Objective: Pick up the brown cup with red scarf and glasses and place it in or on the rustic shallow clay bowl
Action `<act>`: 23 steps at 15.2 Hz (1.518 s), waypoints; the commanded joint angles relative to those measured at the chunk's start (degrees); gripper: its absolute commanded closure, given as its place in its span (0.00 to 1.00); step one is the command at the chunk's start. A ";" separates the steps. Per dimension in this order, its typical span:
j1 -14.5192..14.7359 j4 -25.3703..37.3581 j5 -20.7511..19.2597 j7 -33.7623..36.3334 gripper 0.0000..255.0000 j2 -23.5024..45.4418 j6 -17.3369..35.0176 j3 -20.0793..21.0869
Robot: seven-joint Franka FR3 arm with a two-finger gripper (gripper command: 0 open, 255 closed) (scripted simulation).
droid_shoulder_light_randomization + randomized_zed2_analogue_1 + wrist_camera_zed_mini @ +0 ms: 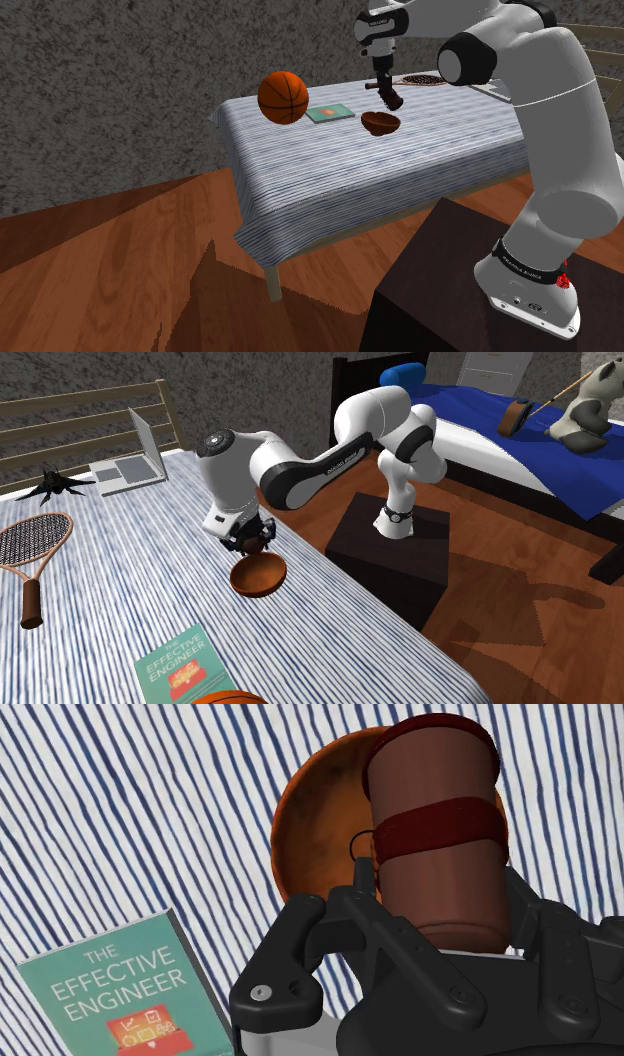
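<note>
The cup [435, 814], red-banded in the wrist view, is clasped by the end effector [437, 909] above the bowl [315, 814].

Light over the striped tablecloth [120, 814] is soft and even, and the white arm [565, 120] catches most of it, while the brown cup [440, 824] sits dull and dark against the brighter orange clay bowl [315, 824]. The wood floor [100, 250] is the moody bit: big hard-edged shadows with jagged borders, one spilling off the stand [385, 557], and the grey wall [100, 80] looks dim.
</note>
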 commanded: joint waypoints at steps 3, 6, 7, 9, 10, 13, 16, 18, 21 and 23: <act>0.20 -1.76 0.28 0.15 1.00 0.63 2.30 0.22; 0.52 -3.82 0.42 0.21 1.00 0.84 4.48 0.34; 0.60 -4.46 0.47 0.23 1.00 0.94 5.18 0.38; 0.75 -5.65 0.60 0.27 1.00 1.19 6.57 0.49; 0.81 -6.22 0.68 0.28 1.00 1.34 7.25 0.55; 0.87 -6.75 0.75 0.29 1.00 1.49 7.90 0.61; 0.87 -6.74 0.75 0.29 1.00 1.49 7.90 0.61; 0.87 -6.74 0.75 0.29 1.00 1.49 7.90 0.61; 0.86 -6.74 0.75 0.29 0.00 1.49 7.89 0.61; 0.87 -6.75 0.75 0.29 0.00 1.48 7.89 0.60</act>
